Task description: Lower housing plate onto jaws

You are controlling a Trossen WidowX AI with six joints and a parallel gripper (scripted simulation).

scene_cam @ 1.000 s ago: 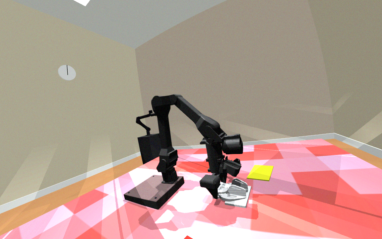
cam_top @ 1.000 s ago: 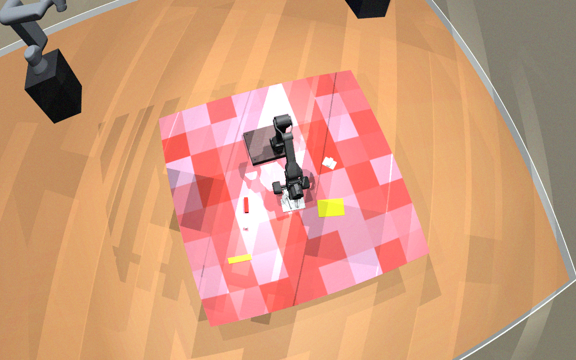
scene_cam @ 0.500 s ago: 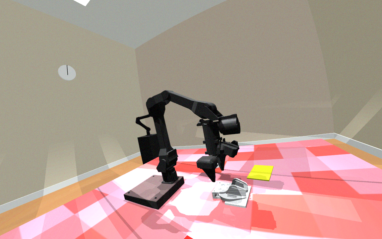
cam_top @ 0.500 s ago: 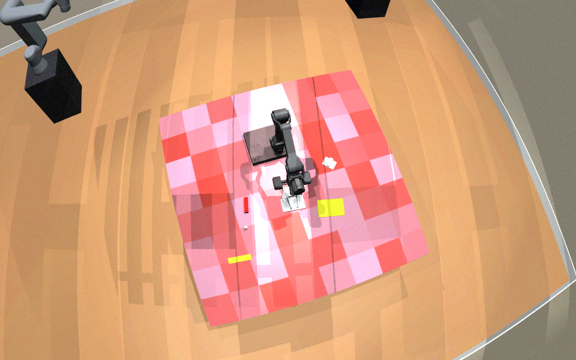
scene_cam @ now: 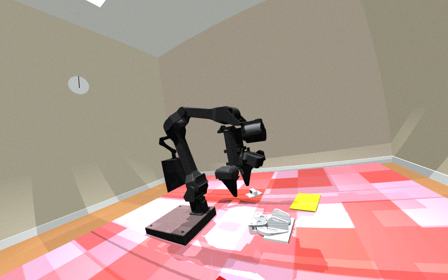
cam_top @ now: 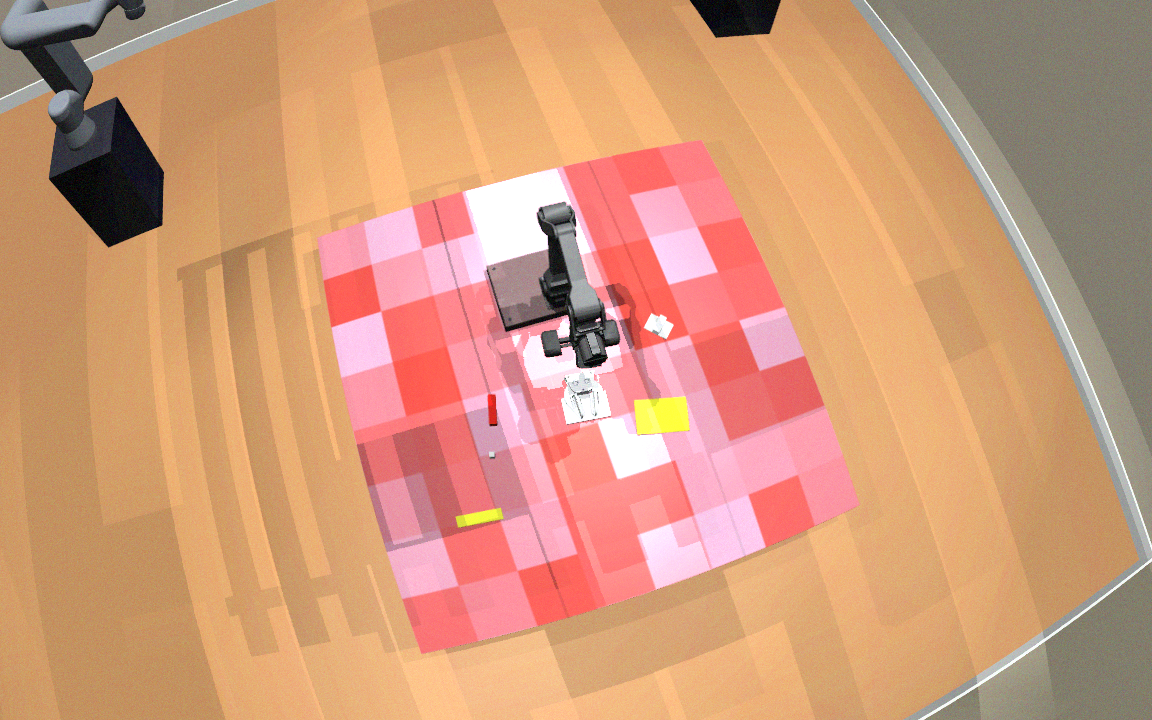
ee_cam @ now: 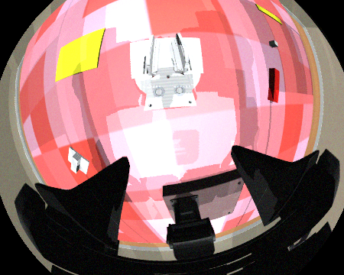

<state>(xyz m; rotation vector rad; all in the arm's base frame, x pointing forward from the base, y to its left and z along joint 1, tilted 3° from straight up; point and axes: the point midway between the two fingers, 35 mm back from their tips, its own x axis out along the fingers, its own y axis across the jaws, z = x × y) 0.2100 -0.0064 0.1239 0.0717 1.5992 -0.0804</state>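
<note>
Checking hand (cam_top: 582,343) (scene_cam: 241,190) (ee_cam: 181,156): spread, nothing pinched
housing plate (cam_top: 583,383) (scene_cam: 261,219) (ee_cam: 168,92): ahead of the hand, over the jaw roots; looks seated, level unconfirmed
risk: if you dip or swing back, a fingertip could knock the plate askew

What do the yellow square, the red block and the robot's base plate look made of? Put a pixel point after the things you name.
Yellow square (cam_top: 661,415) (scene_cam: 305,202) (ee_cam: 80,55): perhaps matte card or plastic; thin, evenly coloured.
Red block (cam_top: 492,410) (ee_cam: 276,85): possibly painted wood or plastic; plain, sharp-edged.
Base plate (cam_top: 517,295) (scene_cam: 170,223) (ee_cam: 222,200): maybe dark metal; smooth top, screw-like dots.
</note>
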